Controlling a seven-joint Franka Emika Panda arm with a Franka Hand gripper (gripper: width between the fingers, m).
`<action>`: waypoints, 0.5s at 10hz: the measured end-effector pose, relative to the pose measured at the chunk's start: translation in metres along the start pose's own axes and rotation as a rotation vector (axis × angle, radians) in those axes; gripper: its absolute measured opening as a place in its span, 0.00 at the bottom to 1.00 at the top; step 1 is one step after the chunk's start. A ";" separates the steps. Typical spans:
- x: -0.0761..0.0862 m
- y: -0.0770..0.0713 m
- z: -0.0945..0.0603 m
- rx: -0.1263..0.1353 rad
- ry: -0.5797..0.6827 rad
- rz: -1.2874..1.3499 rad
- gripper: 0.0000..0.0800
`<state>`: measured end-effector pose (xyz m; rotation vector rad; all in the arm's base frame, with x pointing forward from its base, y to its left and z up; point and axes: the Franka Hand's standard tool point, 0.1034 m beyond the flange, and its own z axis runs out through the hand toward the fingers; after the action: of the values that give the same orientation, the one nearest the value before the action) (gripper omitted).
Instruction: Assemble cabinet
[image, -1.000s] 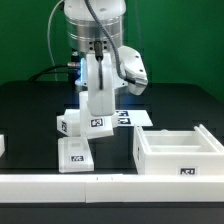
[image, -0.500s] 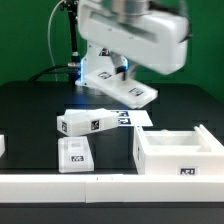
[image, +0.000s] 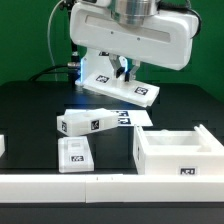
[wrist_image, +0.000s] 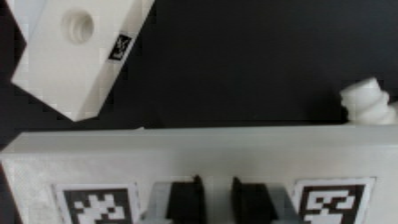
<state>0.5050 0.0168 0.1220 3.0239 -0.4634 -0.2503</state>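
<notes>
Gripping a flat white cabinet panel (image: 110, 86), the gripper (image: 122, 72) has its jaws clenched on the small knob in the middle of the panel's face. The panel hangs clear of the black table (image: 30, 110), tilted, with its lower end toward the exterior view's right. Two square tags show on its face.

In the wrist view the same panel (wrist_image: 196, 155) fills the near field, with a dark finger (wrist_image: 178, 200) on each side of its centre, between the two tags.

Below, the open box-shaped cabinet body (image: 165, 160) rests on the table at the exterior view's right, well apart from the raised panel. A long tagged block (image: 85, 124) lies near the centre, just beside the marker board (image: 140, 117). A shorter tagged block (image: 75, 153) sits in front of it, near the white rail (image: 60, 185).

The wrist view also shows a white part with a round hole (wrist_image: 80, 50) and a small knobby white piece (wrist_image: 365, 100), both lying on the table.
</notes>
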 end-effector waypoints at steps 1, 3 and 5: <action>-0.012 -0.013 0.009 0.015 0.050 -0.122 0.08; -0.025 -0.025 0.019 0.021 0.099 -0.288 0.08; -0.022 -0.022 0.019 0.015 0.102 -0.389 0.08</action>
<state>0.4875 0.0433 0.1049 3.0966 0.1360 -0.1106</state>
